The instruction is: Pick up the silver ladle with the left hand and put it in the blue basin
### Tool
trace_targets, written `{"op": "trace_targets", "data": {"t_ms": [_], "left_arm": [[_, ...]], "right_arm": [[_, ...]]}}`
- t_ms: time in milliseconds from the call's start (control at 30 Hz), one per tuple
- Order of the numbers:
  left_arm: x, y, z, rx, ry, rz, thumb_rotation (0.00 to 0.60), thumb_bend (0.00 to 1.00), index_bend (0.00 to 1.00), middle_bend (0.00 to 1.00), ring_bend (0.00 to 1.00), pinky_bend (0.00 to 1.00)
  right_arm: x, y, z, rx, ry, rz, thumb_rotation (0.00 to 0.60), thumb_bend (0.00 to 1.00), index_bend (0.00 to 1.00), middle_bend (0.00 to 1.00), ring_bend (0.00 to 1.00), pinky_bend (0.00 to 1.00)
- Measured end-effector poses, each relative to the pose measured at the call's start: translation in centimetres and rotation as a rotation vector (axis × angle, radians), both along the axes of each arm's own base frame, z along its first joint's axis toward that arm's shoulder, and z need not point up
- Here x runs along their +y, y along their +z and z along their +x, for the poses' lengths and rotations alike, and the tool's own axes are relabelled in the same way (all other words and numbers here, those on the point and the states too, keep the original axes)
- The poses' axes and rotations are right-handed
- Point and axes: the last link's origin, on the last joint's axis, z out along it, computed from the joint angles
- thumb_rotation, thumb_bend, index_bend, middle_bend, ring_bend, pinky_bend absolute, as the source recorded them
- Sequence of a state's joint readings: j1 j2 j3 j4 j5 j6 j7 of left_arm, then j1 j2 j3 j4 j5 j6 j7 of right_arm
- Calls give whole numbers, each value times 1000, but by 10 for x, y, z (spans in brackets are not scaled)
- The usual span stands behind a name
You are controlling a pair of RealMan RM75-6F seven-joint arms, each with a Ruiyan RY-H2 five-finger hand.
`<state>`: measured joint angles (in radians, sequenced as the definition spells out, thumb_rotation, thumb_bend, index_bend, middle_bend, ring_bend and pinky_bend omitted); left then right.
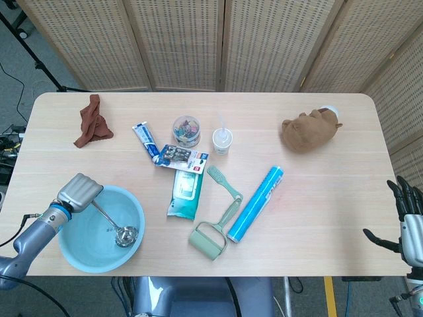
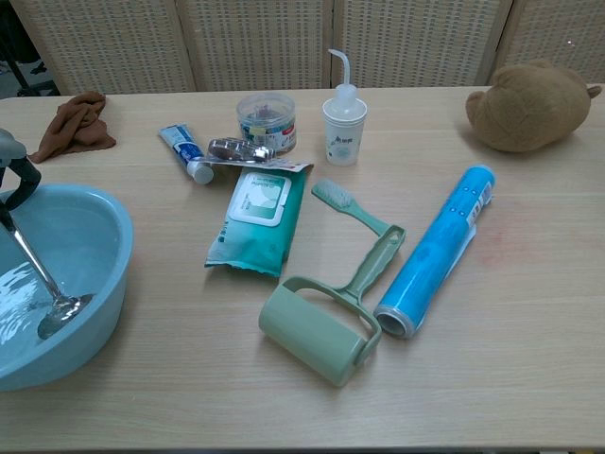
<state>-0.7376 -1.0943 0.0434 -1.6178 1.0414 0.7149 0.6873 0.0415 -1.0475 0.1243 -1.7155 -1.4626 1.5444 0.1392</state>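
Observation:
The blue basin (image 1: 70, 247) (image 2: 104, 246) sits at the table's front left corner. My left hand (image 1: 78, 191) (image 2: 13, 163) is over the basin's far left rim and holds the top of the silver ladle's handle. The silver ladle (image 1: 112, 222) (image 2: 38, 274) slants down into the basin, and its bowl (image 1: 125, 234) (image 2: 59, 316) rests on the basin floor. My right hand (image 1: 404, 218) hangs off the table's right edge with fingers spread, holding nothing.
A green lint roller (image 1: 213, 236), a blue roll (image 1: 256, 203), a wipes pack (image 1: 185, 193) and a toothbrush (image 1: 223, 181) lie mid-table. Behind them are toothpaste (image 1: 145, 139), a small jar (image 1: 187, 130) and a squeeze bottle (image 1: 223, 140). A brown cloth (image 1: 91, 121) lies far left, a plush toy (image 1: 309, 130) far right.

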Motion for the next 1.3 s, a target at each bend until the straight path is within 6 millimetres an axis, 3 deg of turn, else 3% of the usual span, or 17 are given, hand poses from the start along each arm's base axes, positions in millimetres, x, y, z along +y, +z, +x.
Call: {"op": "trace_targets", "data": {"t_ms": [400,833,1300], "left_arm": [[3,8,10,-112,-20,54,600,671,877,925,749,747],[-18,63,-1,-182,-76,125,600,671,877,925,749,747],[-35,96,3,-78,-128,147,600,669,877,925,749,747]], "right_arm": [[-1,-1,1,4,0,1,600,0,0,0,0,0],[2,-9,6,19,15,17,600,0,0,0,0,0],[4,-8,9,11,29,17,600,0,0,0,0,0]]}}
